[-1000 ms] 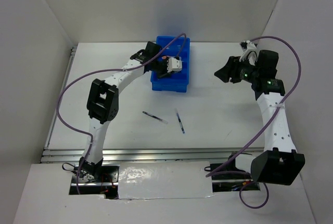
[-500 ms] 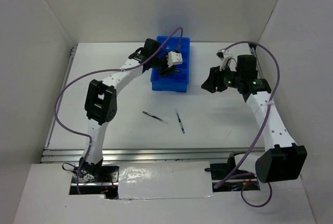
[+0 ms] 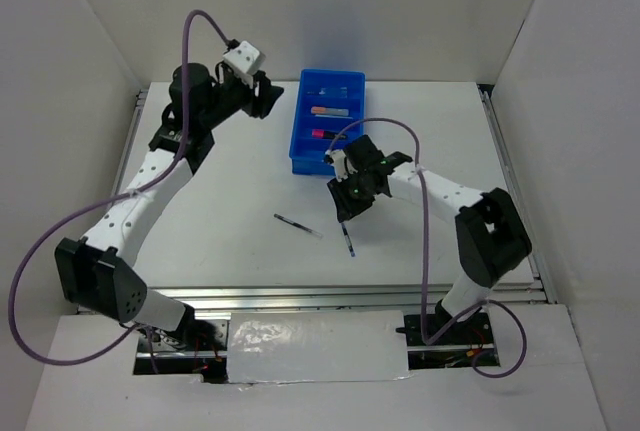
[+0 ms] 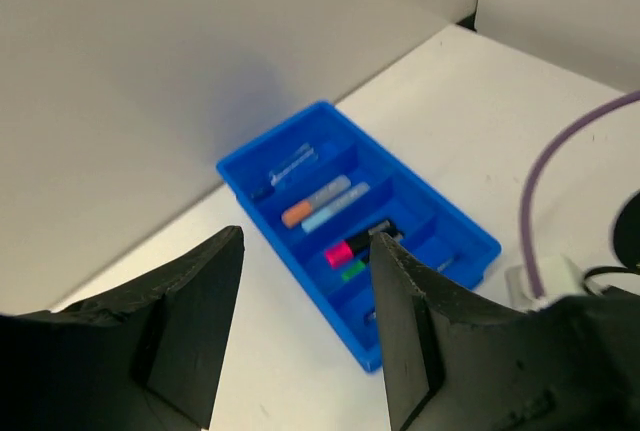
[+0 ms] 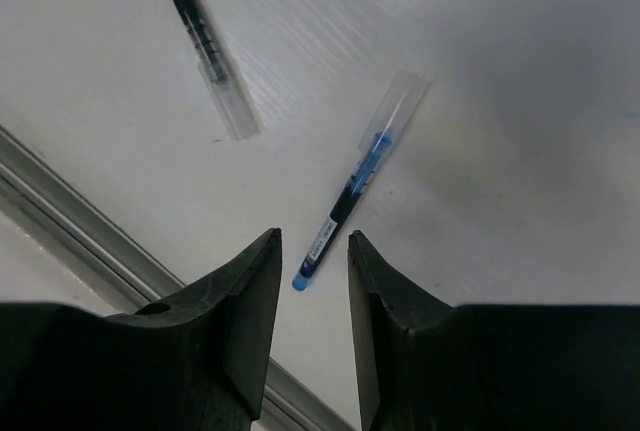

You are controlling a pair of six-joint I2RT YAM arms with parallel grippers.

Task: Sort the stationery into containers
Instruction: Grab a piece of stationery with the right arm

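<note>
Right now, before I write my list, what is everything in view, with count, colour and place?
tray: 1, blue, far side of table
pink-red marker: 1, pink-red and black, third compartment from far end
green marker: 1, green, beside it
orange-tipped marker: 1, pale with orange end, second compartment
thin clear items: count unclear, farthest compartment
dark pen: 1, black, table, nearer than tray
blue pen: 1, blue, table, under right fingers
table: 1, white
left fingers: 2, black, open, empty
right fingers: 2, black, apart, empty
</note>
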